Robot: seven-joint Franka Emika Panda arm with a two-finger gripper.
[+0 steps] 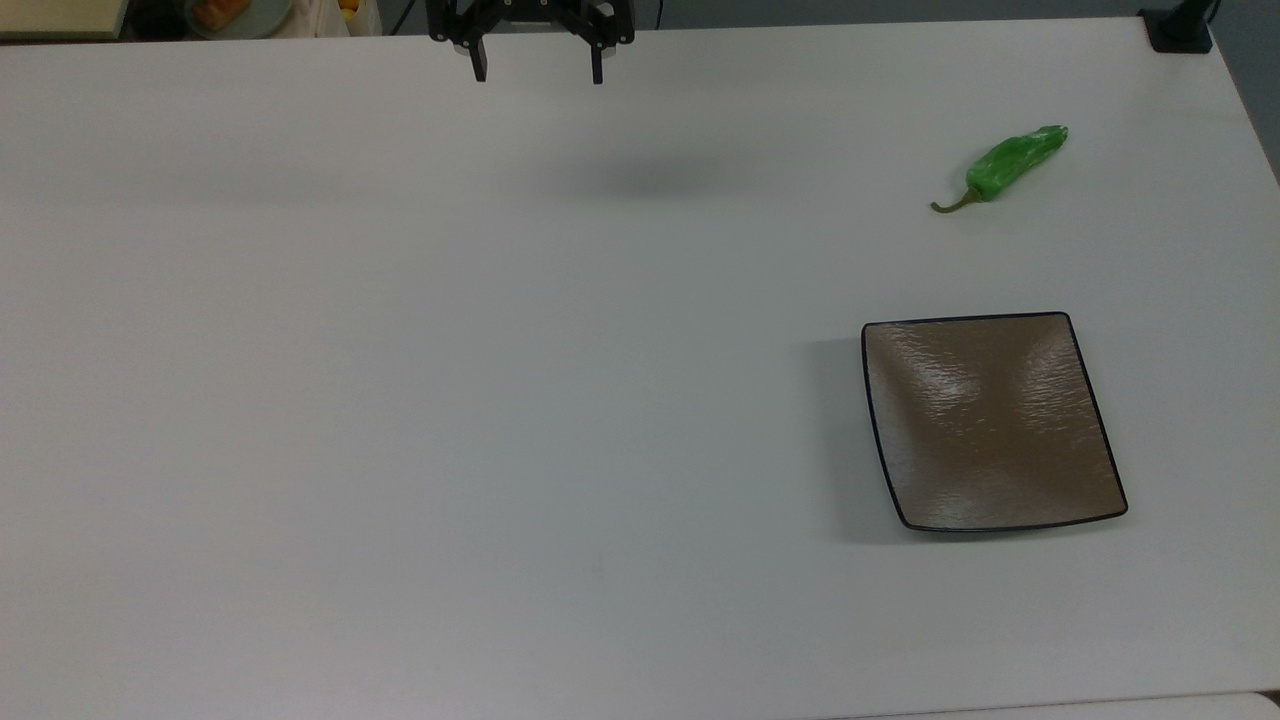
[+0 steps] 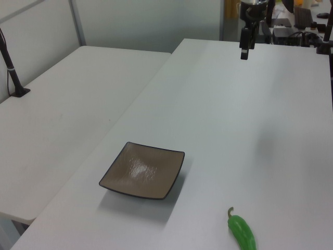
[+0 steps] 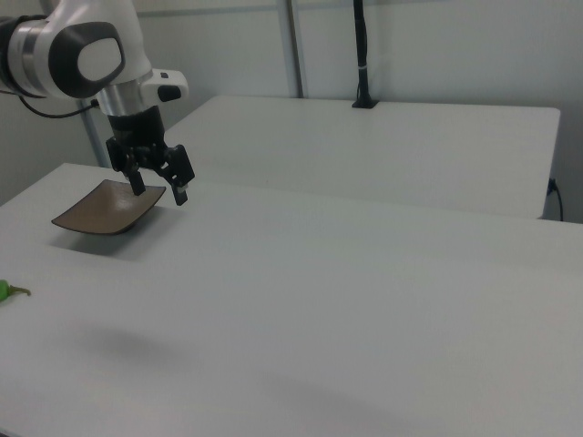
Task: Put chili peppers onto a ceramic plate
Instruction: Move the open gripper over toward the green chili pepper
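Chili pepper (image 1: 1015,160): bright green, olive-brown stem
Ceramic plate (image 1: 990,425): glossy brown-taupe, thin black rim, faintly rippled surface
Claw (image 1: 538,72): black
Arm (image 3: 77,50): white with grey joints
Bench (image 1: 500,400): plain white

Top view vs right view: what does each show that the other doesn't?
Top view alone: the whole chili pepper with its curved stem, lying apart from the ceramic plate, and a black clamp at the table's corner.

Right view alone: the white arm above the gripper, a second table behind, and a black pole standing on it.

Both: the open gripper held above the white table, nothing between its fingers, and the empty plate. The right view catches just a green sliver of the pepper at the right view's left edge.
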